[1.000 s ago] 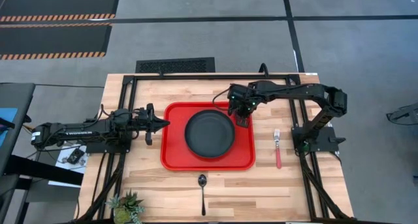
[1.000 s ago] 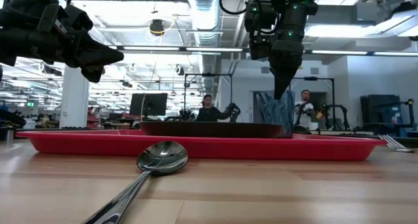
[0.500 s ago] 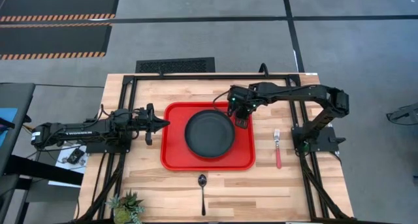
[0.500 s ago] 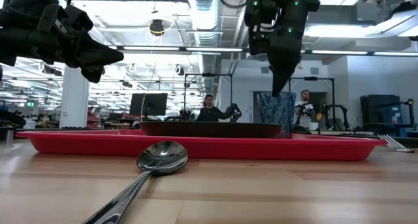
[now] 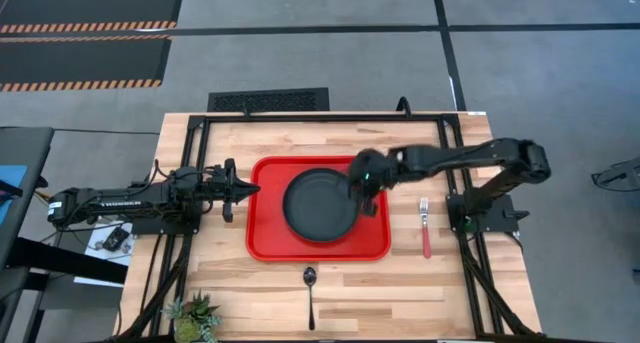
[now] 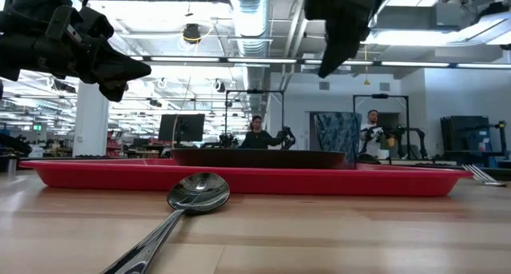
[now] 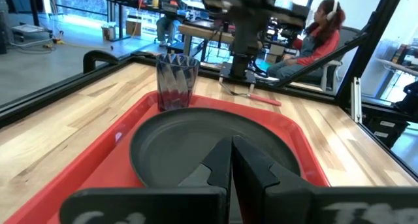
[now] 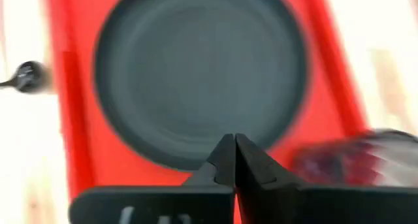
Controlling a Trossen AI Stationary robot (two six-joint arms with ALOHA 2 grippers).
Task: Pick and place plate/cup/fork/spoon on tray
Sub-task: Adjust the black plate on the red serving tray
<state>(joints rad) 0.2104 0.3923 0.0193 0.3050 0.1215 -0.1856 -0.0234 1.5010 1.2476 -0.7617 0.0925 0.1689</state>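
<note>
The red tray (image 5: 265, 245) lies mid-table with the black plate (image 5: 318, 207) resting flat in it. The tinted cup (image 7: 176, 81) stands upright on its base in the tray's far right corner (image 6: 335, 137); the right arm covers it in the high view. The fork (image 5: 425, 228) lies on the table right of the tray, and the spoon (image 5: 310, 286) lies near the front edge. My right gripper (image 5: 362, 195) hangs shut above the plate's right rim, clear of the cup. My left gripper (image 5: 252, 190) waits shut at the tray's left edge.
A small potted plant (image 5: 195, 318) stands at the near left corner. Black frame rails (image 5: 190, 183) run along the table's left, right and far sides. Bare wood shows between the tray and the fork and in front of the tray. People sit beyond the table.
My right gripper has risen away from the cup and swung toward the table's near edge, ending over the plate's right rim. The cup stays standing in the tray's far right corner.
</note>
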